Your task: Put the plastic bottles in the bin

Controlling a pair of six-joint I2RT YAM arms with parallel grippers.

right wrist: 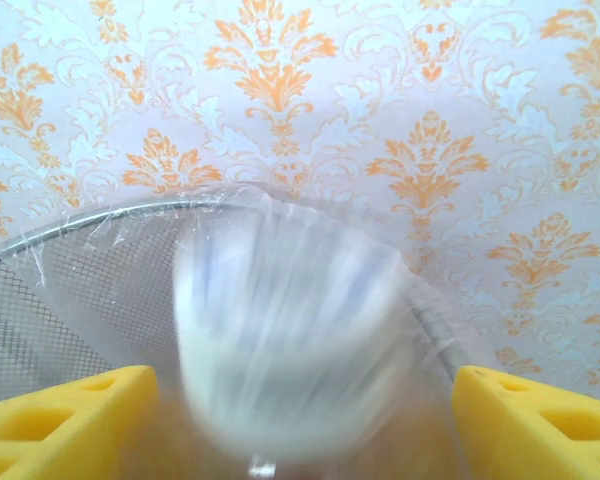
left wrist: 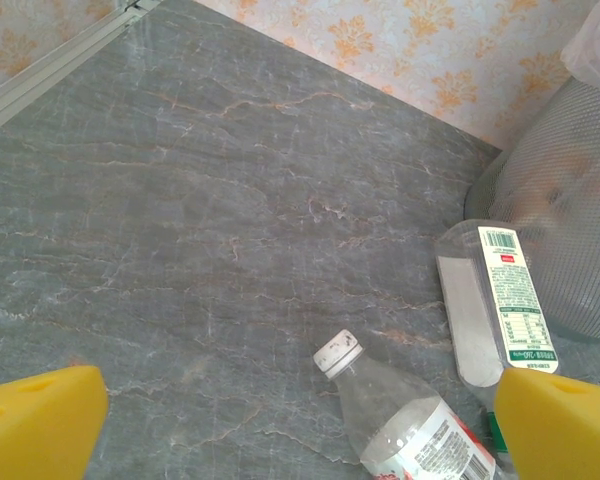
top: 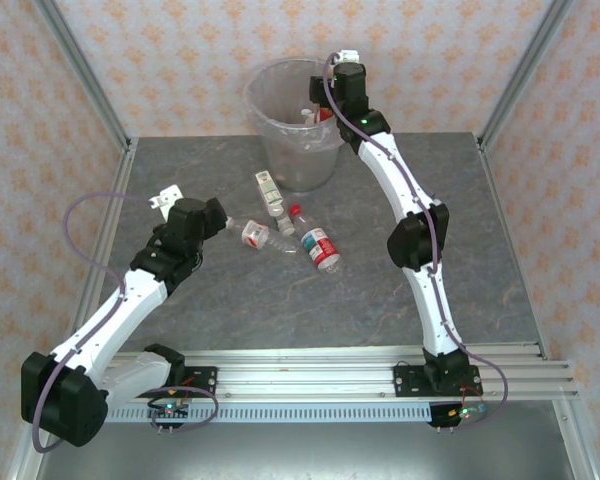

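Left gripper jaws spread wide; clear white-capped plastic bottle lies between them, lower centre. Beyond, green-white labelled bottle beside round translucent bag-lined bin. Right gripper jaws parted over bin, blurred whitish bottle between them. Bin holds several bottles.

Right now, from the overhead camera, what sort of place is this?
Probably a robot test cell: patterned wall panels in a metal frame, a grey table, and the left arm and right arm bolted to a rail.

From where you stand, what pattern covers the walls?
Orange floral motifs on pale wallpaper; clearest in right wrist view.
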